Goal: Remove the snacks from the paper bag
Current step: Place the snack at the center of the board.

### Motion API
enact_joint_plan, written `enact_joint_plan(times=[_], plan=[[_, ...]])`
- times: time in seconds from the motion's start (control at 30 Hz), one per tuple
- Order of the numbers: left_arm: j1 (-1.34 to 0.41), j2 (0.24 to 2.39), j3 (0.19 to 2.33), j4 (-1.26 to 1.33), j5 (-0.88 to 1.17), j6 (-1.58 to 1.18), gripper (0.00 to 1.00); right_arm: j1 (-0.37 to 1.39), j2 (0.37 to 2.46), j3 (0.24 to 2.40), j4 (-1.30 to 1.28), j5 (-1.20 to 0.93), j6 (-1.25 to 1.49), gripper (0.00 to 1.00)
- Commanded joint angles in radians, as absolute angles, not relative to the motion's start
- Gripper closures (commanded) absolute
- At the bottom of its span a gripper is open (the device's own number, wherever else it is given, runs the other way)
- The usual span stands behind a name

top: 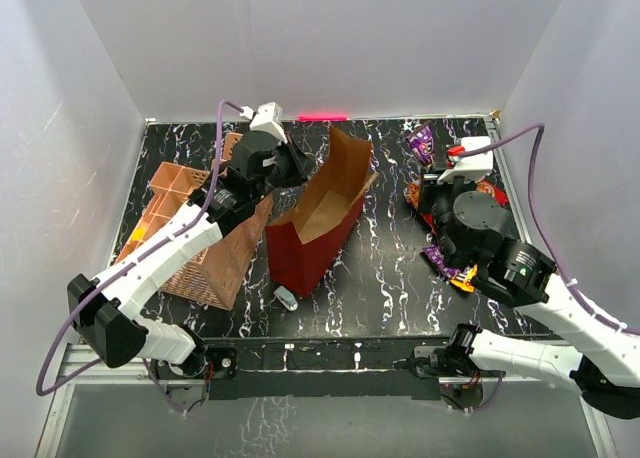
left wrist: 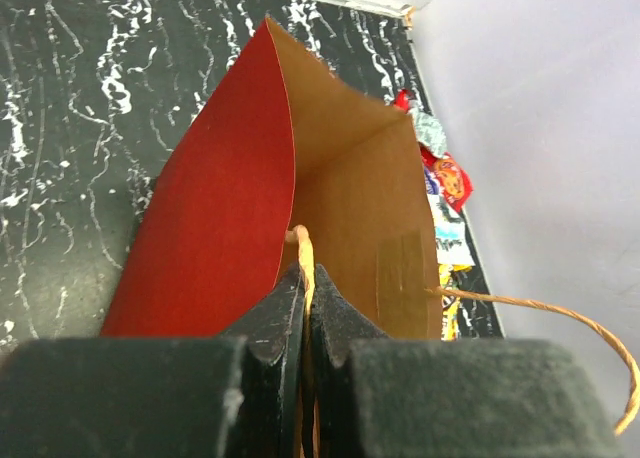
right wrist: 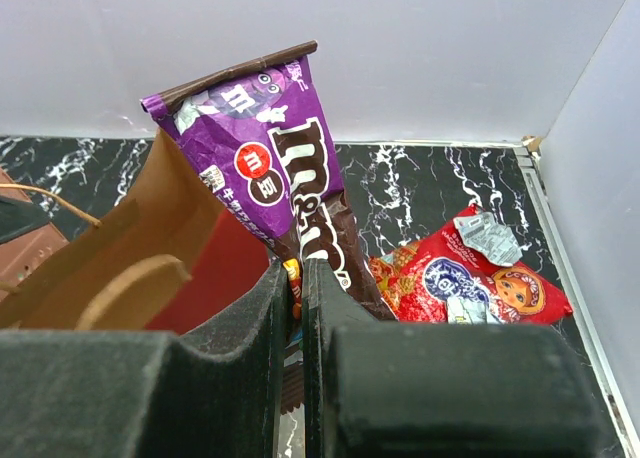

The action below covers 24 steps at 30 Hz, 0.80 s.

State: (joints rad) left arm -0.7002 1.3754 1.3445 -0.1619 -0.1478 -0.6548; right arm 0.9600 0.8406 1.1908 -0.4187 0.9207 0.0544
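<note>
The paper bag [top: 320, 213] stands upright mid-table, dark red outside, brown inside, with its mouth open upward. My left gripper [top: 303, 167] is shut on one of its twisted handles [left wrist: 302, 246] at the rim; the bag fills the left wrist view [left wrist: 220, 208]. My right gripper [top: 425, 175] is shut on a purple candy packet [right wrist: 270, 148], held upright to the right of the bag [right wrist: 120, 253]. The red cookie bag [right wrist: 470, 278] lies on the table behind it, partly hidden by the arm in the top view [top: 490, 190]. More small packets [top: 450, 268] lie under the right arm.
A salmon-pink lattice organizer [top: 195, 233] lies at the left under my left arm. A small white-blue item [top: 286, 298] lies by the bag's near corner. The bag's loose second handle [left wrist: 560, 313] sticks out to the right. White walls enclose the table.
</note>
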Motion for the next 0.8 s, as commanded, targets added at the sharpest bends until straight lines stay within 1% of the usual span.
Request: enact_joint_plan(times=[0.0,0.13,0.23,0.27,0.37,0.47,0.53,0.57,0.63,0.7,0.77], plan=[[-0.687,1.299,1.328,-0.191,-0.203,-0.635,1.00,0.960,0.866,1.244,-0.412,0.960,0.073,0.93],[-0.684,1.316,1.359,-0.164,-0.160,-0.615,1.00,0.959,0.910,1.242,-0.380,0.991,0.068,0.93],[-0.683,1.314,1.378,-0.212,-0.221,-0.608,0.99,0.959,0.947,1.227,-0.400,1.045,0.104,0.93],[-0.683,1.304,1.373,-0.218,-0.237,-0.606,0.97,0.956,0.959,1.222,-0.417,1.065,0.127,0.93],[-0.683,1.265,1.322,-0.192,-0.258,-0.586,0.81,0.925,0.982,1.219,-0.465,1.087,0.210,0.93],[-0.683,1.238,1.301,-0.184,-0.286,-0.571,0.73,0.845,0.997,1.231,-0.499,1.039,0.269,0.93],[-0.683,1.231,1.312,-0.192,-0.293,-0.556,0.65,0.745,1.025,1.252,-0.547,0.955,0.304,0.93],[-0.682,1.229,1.321,-0.198,-0.293,-0.547,0.58,0.689,1.042,1.260,-0.570,0.898,0.319,0.93],[-0.683,1.225,1.341,-0.211,-0.287,-0.530,0.48,0.577,1.087,1.259,-0.611,0.771,0.340,0.93],[-0.683,1.212,1.364,-0.225,-0.273,-0.508,0.41,0.500,1.115,1.237,-0.635,0.650,0.357,0.93],[-0.683,1.196,1.390,-0.242,-0.264,-0.489,0.37,0.450,1.139,1.201,-0.643,0.561,0.372,0.93]])
